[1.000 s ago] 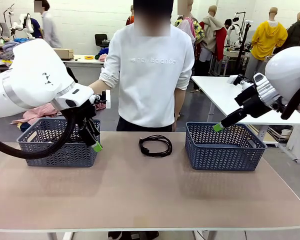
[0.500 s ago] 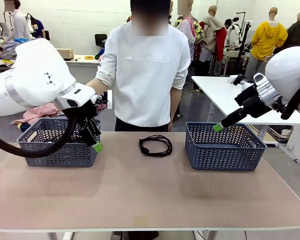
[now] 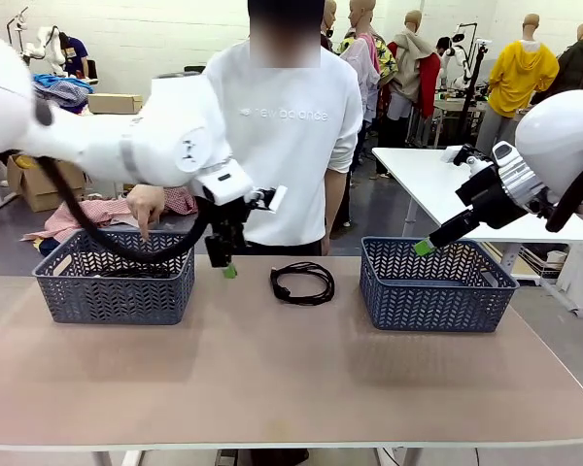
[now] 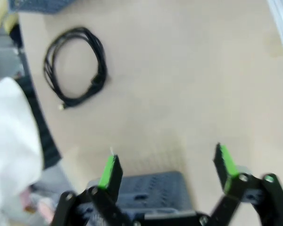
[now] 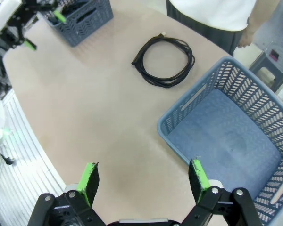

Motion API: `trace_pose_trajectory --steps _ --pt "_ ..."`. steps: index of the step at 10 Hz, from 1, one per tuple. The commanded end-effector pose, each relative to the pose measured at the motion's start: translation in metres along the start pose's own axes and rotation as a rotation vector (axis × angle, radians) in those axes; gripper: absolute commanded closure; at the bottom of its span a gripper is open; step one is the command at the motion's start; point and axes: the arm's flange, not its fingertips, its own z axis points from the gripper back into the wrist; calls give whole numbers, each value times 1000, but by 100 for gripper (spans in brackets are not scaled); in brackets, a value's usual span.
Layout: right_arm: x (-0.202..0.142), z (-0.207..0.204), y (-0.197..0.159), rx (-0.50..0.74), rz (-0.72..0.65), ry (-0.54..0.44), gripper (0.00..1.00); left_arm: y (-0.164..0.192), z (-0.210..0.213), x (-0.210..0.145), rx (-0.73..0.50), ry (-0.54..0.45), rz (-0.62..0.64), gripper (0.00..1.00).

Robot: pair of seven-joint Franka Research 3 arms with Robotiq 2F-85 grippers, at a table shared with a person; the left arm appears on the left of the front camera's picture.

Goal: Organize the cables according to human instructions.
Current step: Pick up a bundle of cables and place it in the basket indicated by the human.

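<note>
Your coiled cable (image 3: 302,283) lies flat on the surface (image 3: 291,379) between the two blue baskets — left basket (image 3: 114,288), right basket (image 3: 434,284). Your left end effector (image 3: 225,264) hangs just left of the cable, fingers spread wide, empty. Your right end effector (image 5: 142,181) — also wide, empty — is above the right basket's near edge. A person's hand (image 3: 145,207) points into the left basket.

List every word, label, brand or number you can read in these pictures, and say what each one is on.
"new balance": pale lettering across the chest of the person's white sweatshirt, front view.
No print can be seen on the cable, the left basket, the right basket or the table.
Small dark marks on the left arm's white casing are too small to read.
</note>
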Motion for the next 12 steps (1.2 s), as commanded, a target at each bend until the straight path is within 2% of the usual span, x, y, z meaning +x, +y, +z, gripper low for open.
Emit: trace_pose_trajectory --steps 1,5,7,8,12 --pt "1 0 -2 16 1 -23 0 39 -14 18 -16 72 -180 0" --pt "1 0 -2 16 1 -23 0 79 -54 53 -127 76 -395 0" --pt "1 0 -2 16 1 -23 0 86 -61 48 -164 54 -384 0" --pt "1 0 -2 16 1 -23 0 71 -63 57 -119 57 -365 0" --pt "1 0 -2 16 1 -23 0 71 -63 57 -119 57 -365 0"
